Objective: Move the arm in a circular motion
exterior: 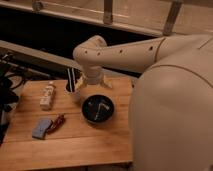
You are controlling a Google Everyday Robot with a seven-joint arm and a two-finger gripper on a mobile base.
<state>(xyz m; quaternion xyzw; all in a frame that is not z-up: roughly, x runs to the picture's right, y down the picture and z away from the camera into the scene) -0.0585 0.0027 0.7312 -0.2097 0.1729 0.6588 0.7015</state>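
**Arm bent over the back of a wooden table, gripper above the cup and bowl**

Clock directions are read from the black bowl, with 12 pointing away from the camera.

The wooden table shows its front edge low in the view at 6 o'clock. Its left edge slants off at 9, and its back edge runs behind the cup at 11 to 12. Its right side is hidden under the arm's bulk at 3 to 5. The widest bare wood lies at 6 to 7 o'clock, between the bowl and the front edge. Dark equipment crowds the left edge at 9.

The arm comes in from 3 o'clock, runs leftward above the table's back edge, bends at a rounded joint at 12 and turns downward. The gripper hangs at its tip, at 12 o'clock just beyond the bowl's far rim and right beside the cup. It is open. No grasped object is visible, and contact with the cup cannot be judged.

Counted on the table:
- one bowl with one pale utensil inside
- one cup at 11 holding two pale sticks
- one white bottle lying at 9 to 10
- one blue packet at 8
- one small red-and-dark item touching the packet
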